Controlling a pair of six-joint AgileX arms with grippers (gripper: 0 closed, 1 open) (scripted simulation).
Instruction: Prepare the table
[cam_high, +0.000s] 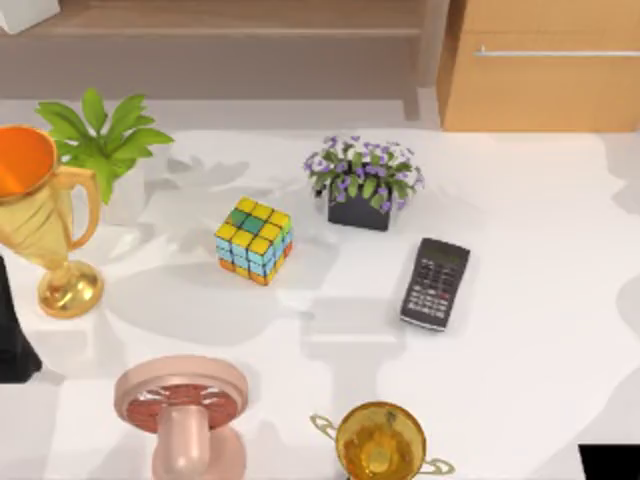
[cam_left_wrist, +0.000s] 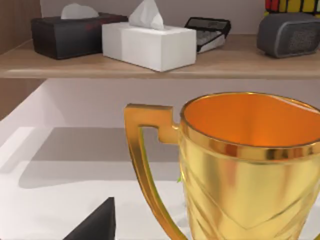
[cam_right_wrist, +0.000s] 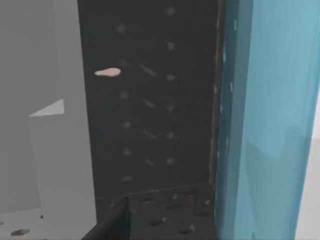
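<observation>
Gold trophy (cam_high: 40, 215) is being approached by the left gripper (cam_left_wrist: 95, 222), grip state untellable; toppling risked.

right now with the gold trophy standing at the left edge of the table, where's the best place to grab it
Probably the narrow stem between the bowl and the round foot of the gold trophy, approached level from the open table on its right. It stands upright, the orange-lined bowl is wide, and a handle juts out on that side, so come in below it.
</observation>
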